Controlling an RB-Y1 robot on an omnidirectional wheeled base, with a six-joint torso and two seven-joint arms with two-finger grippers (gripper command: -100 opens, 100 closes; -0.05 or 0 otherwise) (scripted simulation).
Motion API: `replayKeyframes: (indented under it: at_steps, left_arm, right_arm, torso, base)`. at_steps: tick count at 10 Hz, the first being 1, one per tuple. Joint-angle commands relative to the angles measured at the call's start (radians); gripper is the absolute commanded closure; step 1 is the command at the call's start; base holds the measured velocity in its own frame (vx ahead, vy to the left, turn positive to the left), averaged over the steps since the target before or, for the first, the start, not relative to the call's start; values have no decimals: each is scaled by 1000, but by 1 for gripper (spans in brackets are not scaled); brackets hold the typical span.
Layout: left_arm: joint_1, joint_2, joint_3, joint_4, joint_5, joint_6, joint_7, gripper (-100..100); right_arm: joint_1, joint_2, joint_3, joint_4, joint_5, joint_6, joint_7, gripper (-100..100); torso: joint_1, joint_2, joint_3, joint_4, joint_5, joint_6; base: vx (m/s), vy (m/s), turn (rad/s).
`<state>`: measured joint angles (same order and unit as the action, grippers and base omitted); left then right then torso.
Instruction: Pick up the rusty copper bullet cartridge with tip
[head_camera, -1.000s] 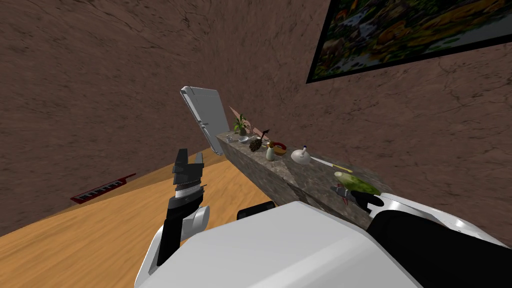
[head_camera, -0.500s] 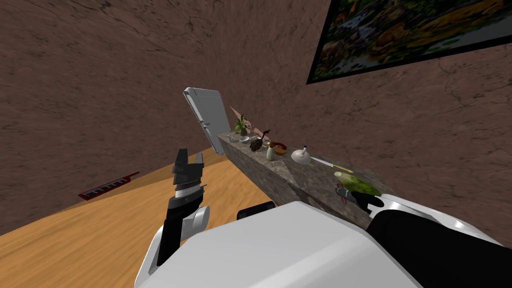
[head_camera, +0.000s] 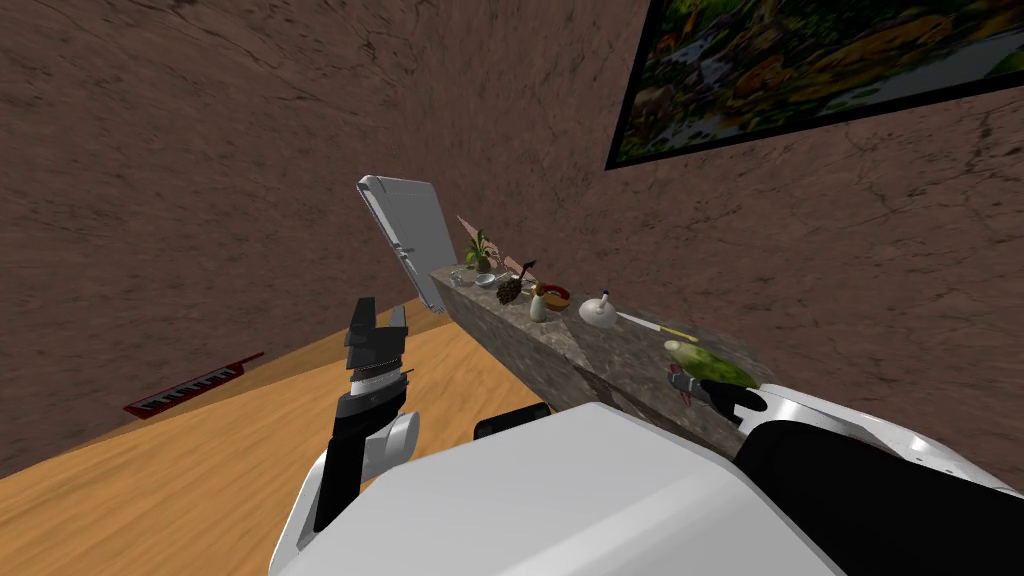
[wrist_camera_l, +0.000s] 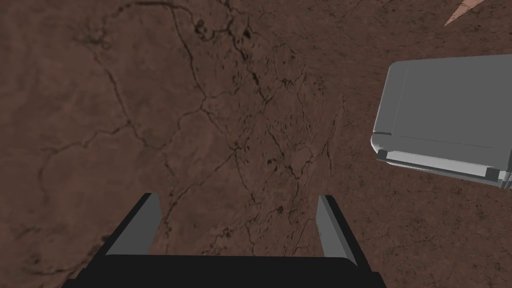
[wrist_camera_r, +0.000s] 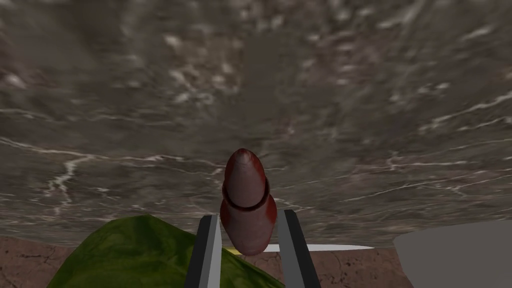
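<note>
One reddish-brown bullet cartridge (wrist_camera_r: 245, 185), rounded tip pointing away from the hand, is clamped between the two fingers of the right gripper (wrist_camera_r: 250, 214) at the near end of a grey marbled counter (head_camera: 560, 350); a green vegetable (wrist_camera_r: 135, 255) lies just beside it; a thin white blade (wrist_camera_r: 320, 247) shows beyond; the left gripper (wrist_camera_l: 239, 195), fingers spread wide and empty, hangs above the wooden floor (head_camera: 200, 470).
</note>
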<state>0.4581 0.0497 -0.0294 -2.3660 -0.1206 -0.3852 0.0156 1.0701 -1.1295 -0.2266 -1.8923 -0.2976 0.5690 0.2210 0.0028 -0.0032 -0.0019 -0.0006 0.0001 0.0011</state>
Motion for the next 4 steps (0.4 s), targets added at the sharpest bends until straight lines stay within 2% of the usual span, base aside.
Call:
replayKeyframes:
  at_steps: [1,2,3,4]
  left_arm:
    - [0,0,0,0,0,0,0,0]
    - [0,0,0,0,0,0,0,0]
    - [0,0,0,0,0,0,0,0]
    - [0,0,0,0,0,0,0,0]
  right_arm:
    - [22,-5,-12,-35,5,6,0,100]
    - [36,-13,-22,-56,5,11,0,100]
    - [30,-6,-16,-41,6,4,1,100]
    - [32,-7,-18,-44,6,5,1,0]
  torso:
    - [0,0,0,0,0,0]
    - [1,0,0,0,0,0]
    - [1,0,0,0,0,0]
    - [0,1,1,0,0,-1]
  base:
    - [56,15,-152]
    - [45,12,-141]
    - [17,7,-29]
    - [0,0,0]
